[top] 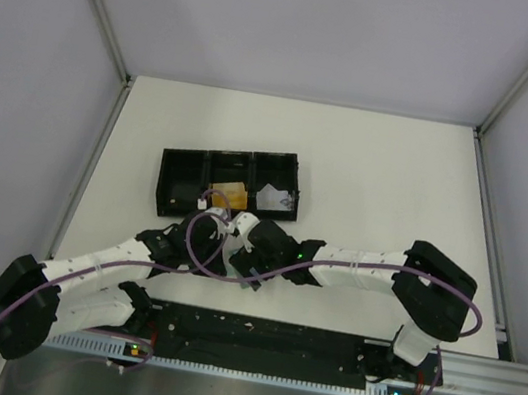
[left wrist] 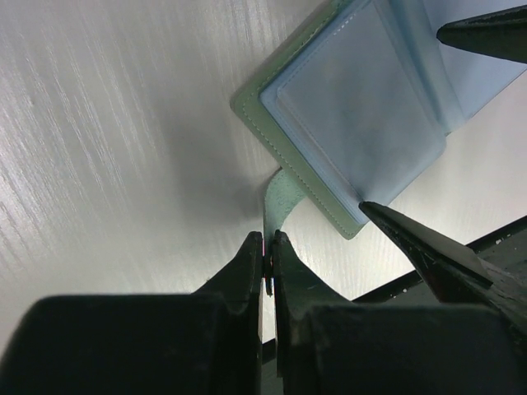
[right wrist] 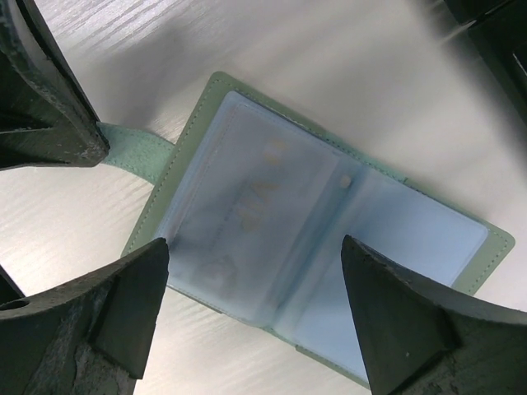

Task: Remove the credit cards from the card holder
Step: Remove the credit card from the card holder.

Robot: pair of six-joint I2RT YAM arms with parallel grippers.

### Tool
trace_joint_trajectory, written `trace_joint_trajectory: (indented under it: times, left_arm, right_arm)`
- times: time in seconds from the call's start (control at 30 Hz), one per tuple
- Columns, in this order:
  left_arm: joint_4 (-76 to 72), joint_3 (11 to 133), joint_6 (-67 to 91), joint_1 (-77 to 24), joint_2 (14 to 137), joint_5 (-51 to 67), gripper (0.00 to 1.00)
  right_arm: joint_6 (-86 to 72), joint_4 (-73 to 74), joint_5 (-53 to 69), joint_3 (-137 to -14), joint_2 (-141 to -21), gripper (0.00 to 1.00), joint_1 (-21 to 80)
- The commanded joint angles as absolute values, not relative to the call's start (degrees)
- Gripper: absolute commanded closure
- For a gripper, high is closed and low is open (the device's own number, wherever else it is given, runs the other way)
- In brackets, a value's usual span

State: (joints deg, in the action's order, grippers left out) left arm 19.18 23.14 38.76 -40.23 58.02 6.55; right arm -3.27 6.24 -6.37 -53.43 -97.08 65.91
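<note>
The card holder (right wrist: 313, 230) lies open on the table, pale blue sleeves inside a green cover. A card (right wrist: 247, 206) shows faintly through the left sleeve. My left gripper (left wrist: 269, 247) is shut on the holder's green tab (left wrist: 280, 202). My right gripper (right wrist: 255, 280) is open, its fingers spread just above the holder's two panels. In the top view both grippers (top: 228, 232) (top: 252, 256) meet in front of the tray and hide the holder. A tan card (top: 229, 194) lies in the tray's middle compartment and a silvery card (top: 276, 198) in its right one.
The long black three-compartment tray (top: 177, 183) stands just behind the grippers; its left compartment looks empty. White walls and metal rails bound the table on the left, right and back. Purple cables loop over both arms.
</note>
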Motion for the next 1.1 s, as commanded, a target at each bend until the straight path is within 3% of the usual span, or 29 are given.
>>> trace_joint_trajectory:
  times: [0.0, 0.23, 0.5, 0.8, 1.03, 1.07]
  left_arm:
    - [16.17, 23.29, 37.09, -41.13, 58.18, 7.73, 1.00]
    - [16.61, 23.29, 36.74, -41.04, 57.92, 7.91, 1.00]
    - [18.37, 23.47, 36.12, -41.04, 56.69, 8.00, 1.00]
    - [20.83, 23.99, 35.25, -41.04, 55.02, 7.82, 1.00]
    - [21.09, 24.26, 35.42, -41.13, 54.41, 6.68, 1.00]
    - [21.18, 24.43, 35.59, -41.13, 54.06, 6.42, 0.96]
  right_arm:
    - [-3.87, 3.96, -6.42, -56.60, -98.87, 0.16, 66.97]
    - [-3.87, 5.71, -11.06, -56.69, -100.02, 0.17, 66.97]
    - [-3.34, 10.02, -21.08, -55.99, -98.44, 0.40, 65.92]
    - [-6.06, 12.57, -29.88, -52.92, -92.12, 0.41, 60.13]
    - [-8.52, 13.62, -24.55, -49.31, -83.16, 0.41, 55.02]
    - [-8.61, 13.19, -21.13, -49.31, -81.93, 0.42, 55.02]
